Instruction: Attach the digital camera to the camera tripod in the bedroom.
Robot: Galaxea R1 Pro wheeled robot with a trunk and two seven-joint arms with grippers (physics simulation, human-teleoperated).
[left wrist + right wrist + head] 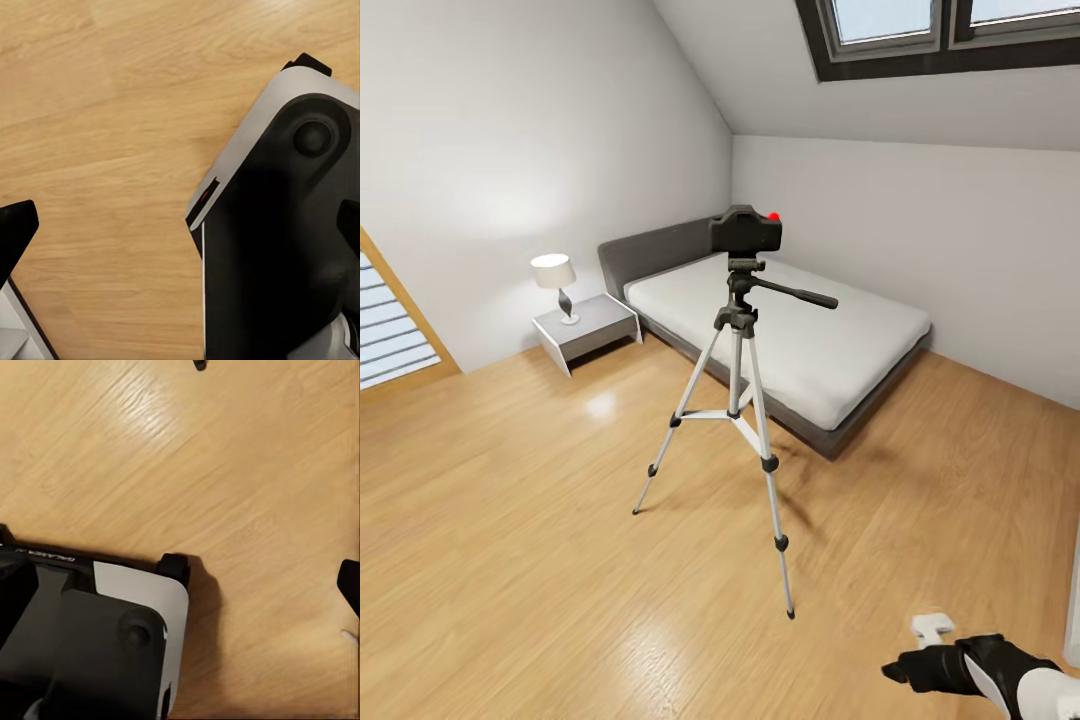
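We see the digital camera (745, 230) sitting on the head of the camera tripod (736, 400), which stands on the wood floor (510, 560) in the bedroom, mid-scene, with the grey bed (780, 330) just beyond it. The camera looks upright and level; we judge the attachment done or very nearly so, though we cannot confirm from here that the mount is locked.

Right tool (935, 655): low at the near right corner, well apart from the tripod, holding nothing. We cannot tell whether its fingers are apart or together. Left tool: both wrist views give floor and parts of the robot's own base, so its state is unknown too.

Risks from here:
- Base or arm motion clipping the near tripod leg would tip the stand.
- If the camera only rests on the head, any jolt could drop it.
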